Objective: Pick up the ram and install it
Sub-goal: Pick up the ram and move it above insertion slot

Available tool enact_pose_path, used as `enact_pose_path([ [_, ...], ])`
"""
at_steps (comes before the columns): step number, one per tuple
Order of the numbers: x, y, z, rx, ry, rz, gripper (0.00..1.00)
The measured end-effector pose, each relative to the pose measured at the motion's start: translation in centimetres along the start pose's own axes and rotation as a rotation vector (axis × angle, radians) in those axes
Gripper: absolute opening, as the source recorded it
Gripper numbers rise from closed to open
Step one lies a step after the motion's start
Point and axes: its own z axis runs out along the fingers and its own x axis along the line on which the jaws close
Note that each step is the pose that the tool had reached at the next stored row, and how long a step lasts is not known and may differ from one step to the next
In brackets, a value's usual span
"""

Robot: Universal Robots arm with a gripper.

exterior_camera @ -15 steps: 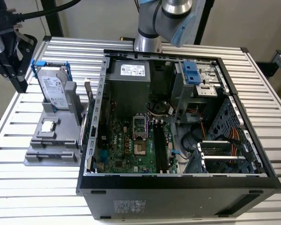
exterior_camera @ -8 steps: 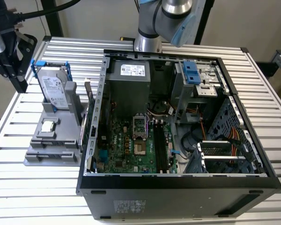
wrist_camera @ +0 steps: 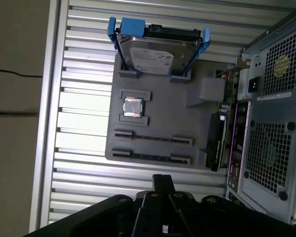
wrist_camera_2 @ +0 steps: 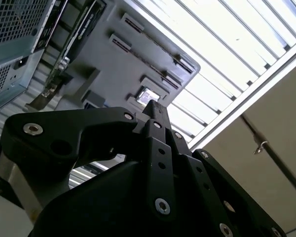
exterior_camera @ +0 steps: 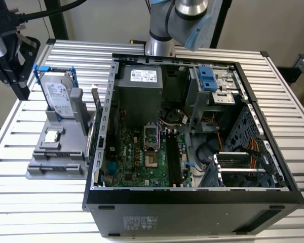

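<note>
**Gripper** (exterior_camera: 24, 91): black, two fingers. It hangs off the exterior view's left edge, raised above the desk (exterior_camera: 294, 116) and apart from everything on it. In both wrist views (wrist_camera: 163, 180) (wrist_camera_2: 155, 106) the fingers come together into one tip with nothing between them, so it is closed and empty.

**Ram** (wrist_camera: 152, 157): a thin dark strip standing on its edge in a slotted row of the grey holder (wrist_camera: 187, 118). A second dark line runs in the row beside it, and I cannot tell whether that is a stick or a bare groove. In the first wrist view the gripper's tip sits just off the holder's rim on the ram's side, apart from the ram and not touching it.

**Same holder:**
- Small square silver chip (wrist_camera: 132, 107), in its own recess.
- Silver hard drive (wrist_camera: 155, 54) in a blue bracket, propped at the far end from the ram.

**Computer case** (exterior_camera: 192, 212): lies open on the desk, just beside the holder on the exterior view's right. The green motherboard (exterior_camera: 137, 157) is exposed inside.
</note>
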Motion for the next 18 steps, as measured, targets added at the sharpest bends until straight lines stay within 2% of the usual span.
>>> enact_pose_path([
  [18,0.0,0.0,0.0,-0.0004,0.0014,-0.029,0.0],
])
